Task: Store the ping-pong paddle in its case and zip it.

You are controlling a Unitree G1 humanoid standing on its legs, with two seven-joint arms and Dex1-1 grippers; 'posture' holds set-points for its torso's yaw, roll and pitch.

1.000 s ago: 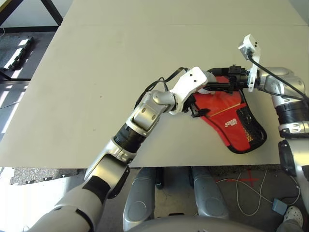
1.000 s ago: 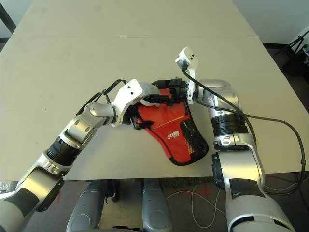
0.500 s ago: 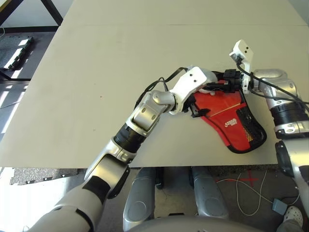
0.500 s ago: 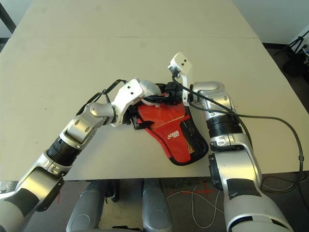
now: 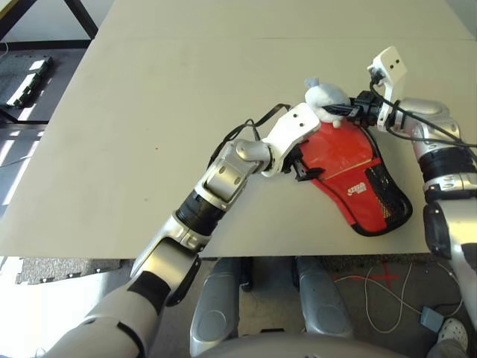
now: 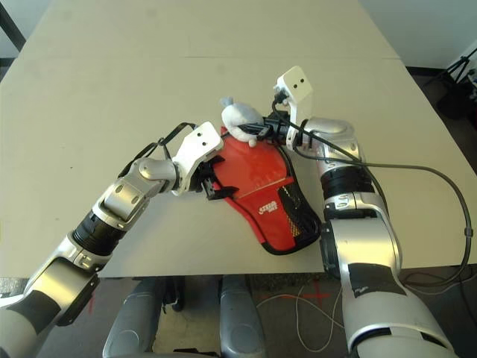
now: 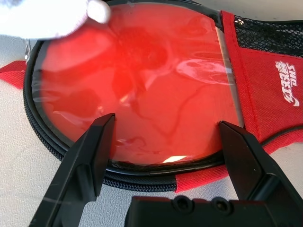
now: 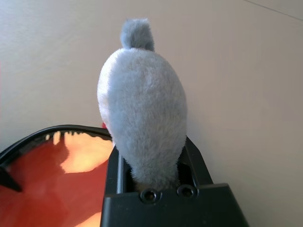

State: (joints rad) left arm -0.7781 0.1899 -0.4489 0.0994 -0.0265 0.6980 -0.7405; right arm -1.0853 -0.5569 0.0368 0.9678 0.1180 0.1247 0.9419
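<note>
Lifted since the earlier frame, the right gripper now pinches the white plush toy clear of the case. Left gripper, spread wide, hovers directly over the ping-pong paddle, lying face-up inside the unzipped case.

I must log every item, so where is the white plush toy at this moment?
The white plush toy is held in the right claw, raised over the far edge of the case, on the robot's right half of the table.
</note>
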